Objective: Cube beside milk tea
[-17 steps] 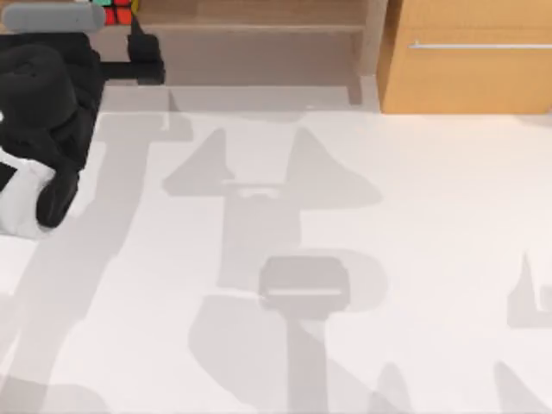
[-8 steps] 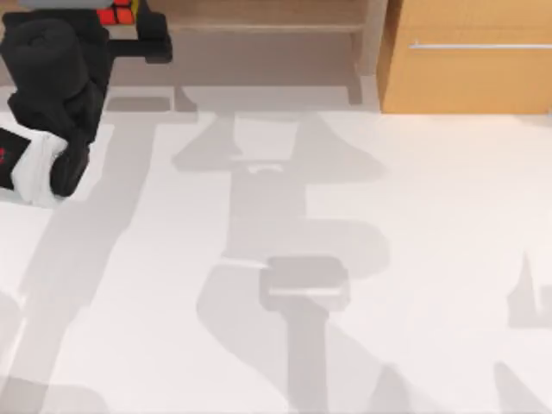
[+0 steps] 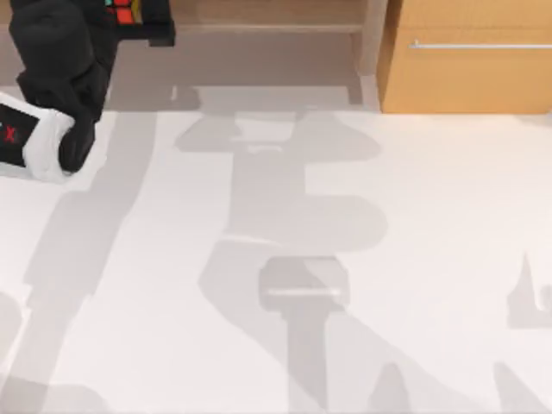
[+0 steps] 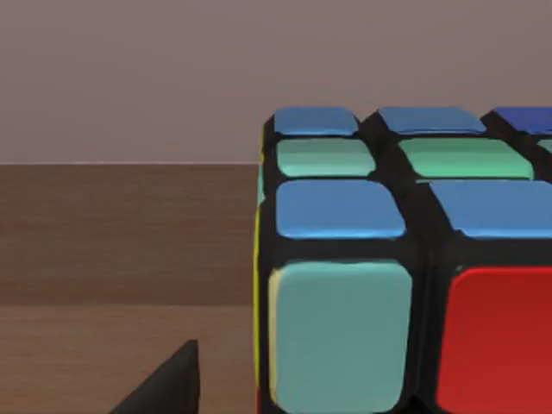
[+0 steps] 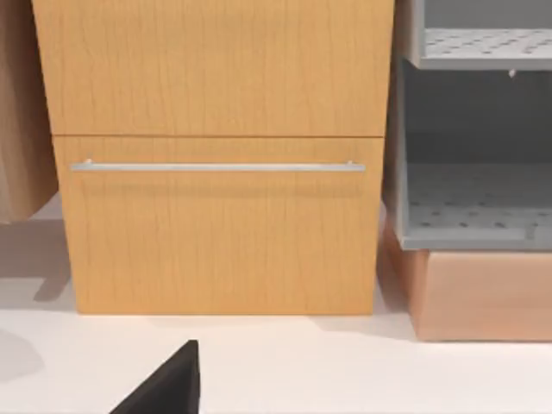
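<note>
Left pincer (image 3: 129, 17) at cube (image 4: 405, 267)

Simulated room: wooden drawer cabinet (image 5: 216, 164)

A wide white matte tabletop (image 3: 414, 224) is seen from above, crossed by soft grey shadows. At its far edge, top right, an orange-tan wooden drawer cabinet (image 3: 470, 56) is set w/ a thin horizontal silver bar handle (image 3: 479, 45) across the front. Just left of the cabinet, an open light-wood shelf unit (image 3: 267, 17) is placed, its lower bay shaded grey-brown. In the right wrist view the same cabinet (image 5: 220, 155) is shown front-on, handle (image 5: 216, 166) just under a seam between two panels. Beside the cabinet a grey perforated-metal shelf rack (image 5: 470, 172) is stacked on a pale wooden box base (image 5: 479, 293), touching it.
</note>
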{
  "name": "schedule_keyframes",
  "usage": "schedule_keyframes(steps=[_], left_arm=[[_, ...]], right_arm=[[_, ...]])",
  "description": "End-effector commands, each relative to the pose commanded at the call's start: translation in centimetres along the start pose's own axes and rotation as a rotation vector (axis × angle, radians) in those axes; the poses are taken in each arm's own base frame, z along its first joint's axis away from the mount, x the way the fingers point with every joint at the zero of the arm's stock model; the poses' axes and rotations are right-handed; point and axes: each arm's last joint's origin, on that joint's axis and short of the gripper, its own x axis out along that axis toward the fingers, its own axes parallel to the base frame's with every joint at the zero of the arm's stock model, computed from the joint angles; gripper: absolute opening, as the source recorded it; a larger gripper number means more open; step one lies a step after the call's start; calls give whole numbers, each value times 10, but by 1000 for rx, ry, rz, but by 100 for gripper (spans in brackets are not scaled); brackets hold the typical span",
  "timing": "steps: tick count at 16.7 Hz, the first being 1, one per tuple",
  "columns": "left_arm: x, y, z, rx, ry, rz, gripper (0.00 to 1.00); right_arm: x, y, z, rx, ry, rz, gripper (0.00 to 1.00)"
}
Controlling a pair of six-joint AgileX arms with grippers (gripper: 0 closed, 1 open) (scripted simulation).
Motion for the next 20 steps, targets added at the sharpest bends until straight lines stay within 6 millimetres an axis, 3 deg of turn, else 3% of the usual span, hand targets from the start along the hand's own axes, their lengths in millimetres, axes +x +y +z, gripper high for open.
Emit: schedule_keyframes(steps=[13, 20], left_arm=[[0, 0, 0, 0, 0, 0, 2], [0, 0, 0, 0, 0, 0, 0]], right_arm=[[0, 0, 0, 0, 0, 0, 100], [0, 0, 0, 0, 0, 0, 100]])
